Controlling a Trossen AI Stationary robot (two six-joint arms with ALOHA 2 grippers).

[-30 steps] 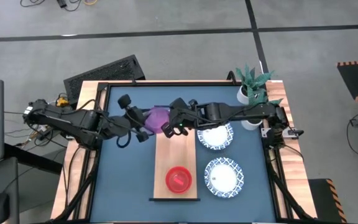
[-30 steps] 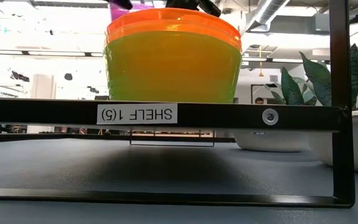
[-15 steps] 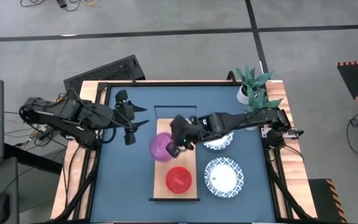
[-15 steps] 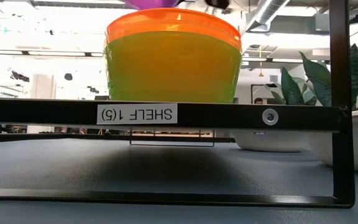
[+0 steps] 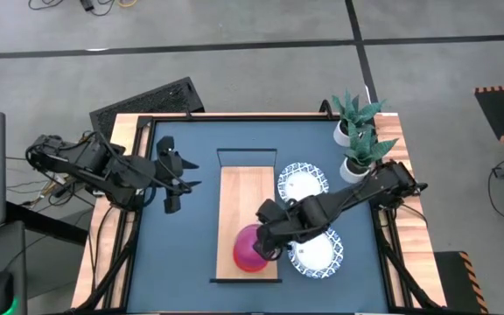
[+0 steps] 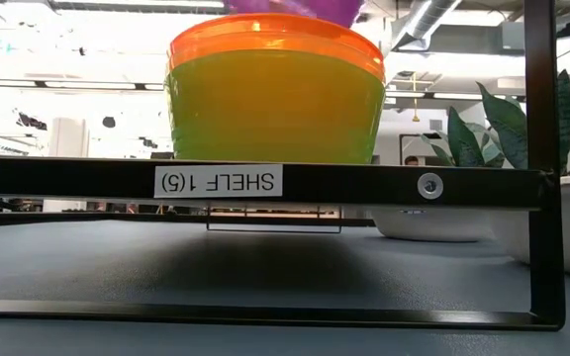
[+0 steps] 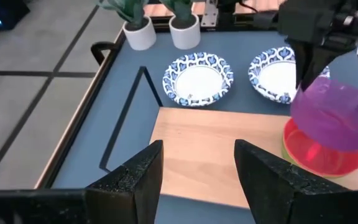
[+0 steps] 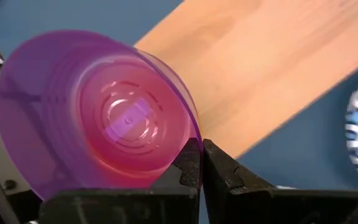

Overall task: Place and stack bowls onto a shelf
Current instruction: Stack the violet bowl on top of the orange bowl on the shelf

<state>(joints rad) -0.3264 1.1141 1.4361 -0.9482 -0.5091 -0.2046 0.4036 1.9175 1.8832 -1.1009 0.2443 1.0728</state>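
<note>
A: Starting at the left of the overhead frame, what was the left end effector [image 5: 175, 182] doing?

B: It hung above the desk [image 5: 186, 245] left of the shelf [image 5: 245, 197], fingers apart, holding nothing.

A: And toward the middle?

B: The purple bowl [image 5: 248, 247] sat tilted over the red bowl [image 7: 321, 155] at the lower end of the shelf. The right end effector [image 5: 268, 248] was clamped on its rim, just right of it.

A: Farther right?

B: Two white dishes [image 5: 303, 183] lay on the desk beside the shelf.
</note>
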